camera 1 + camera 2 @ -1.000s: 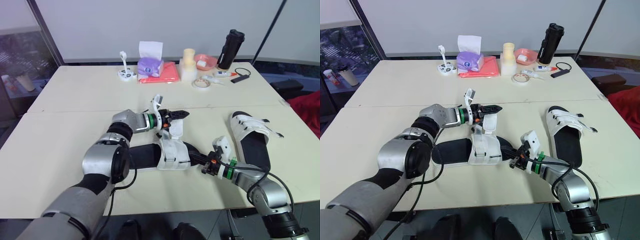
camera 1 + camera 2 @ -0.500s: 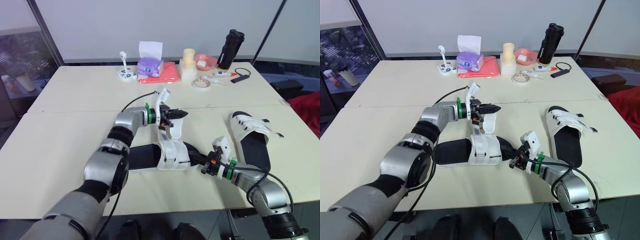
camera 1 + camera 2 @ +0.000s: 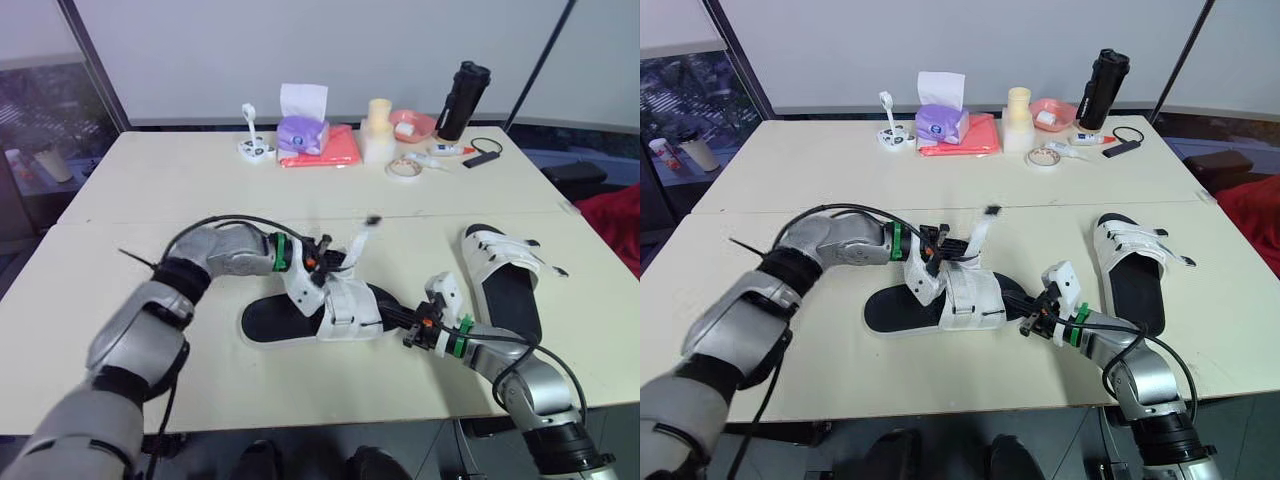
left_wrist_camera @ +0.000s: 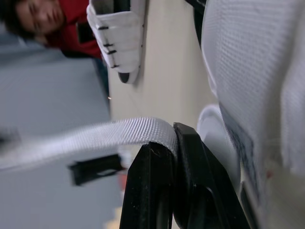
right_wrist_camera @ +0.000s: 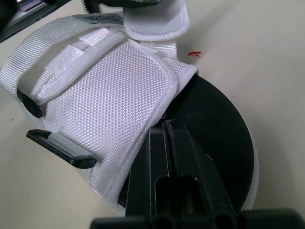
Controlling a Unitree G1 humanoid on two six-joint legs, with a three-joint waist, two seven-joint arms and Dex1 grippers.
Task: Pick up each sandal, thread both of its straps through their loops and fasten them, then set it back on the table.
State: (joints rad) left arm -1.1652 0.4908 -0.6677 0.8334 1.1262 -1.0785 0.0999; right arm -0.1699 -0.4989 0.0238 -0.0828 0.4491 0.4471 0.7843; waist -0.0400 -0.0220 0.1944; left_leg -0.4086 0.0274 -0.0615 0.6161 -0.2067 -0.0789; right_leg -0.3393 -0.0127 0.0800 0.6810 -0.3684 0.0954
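head view: my left arm lies low over the worktop [image 3: 120,180], elbow bent outward and forearm running in toward the middle. the left end effector [image 3: 322,262] sits just above the sandal [image 3: 275,318] and is clenched on its white strap [image 3: 355,238]. the strap rises slanting up and away from me, its dark tip in the air. the sandal lies flat near the front middle of the worktop, black sole down, with the white upper wrapped across it. my right arm comes in from the front right corner with its forearm almost level with the surface. the right end effector [image 3: 398,318] meets the sandal's nearest end. the second sandal [image 3: 505,280] lies well apart on the right. a tissue box [image 3: 300,130] and a black bottle [image 3: 462,95] stand along the far edge.

left wrist view: the 2 black fingers [image 4: 190,191] are pressed together with the strap's webbing pinched between their tips. the strap bends over one tip and runs off sideways. the sandal's white mesh upper sits close beside the fingers. beyond them lies the second sandal, with a person [image 4: 43,19] in red behind it.

right wrist view: the right fingers [image 5: 183,162] are closed with no gap, resting on the sandal. their tips sit on the hem where the white upper meets the black sole.
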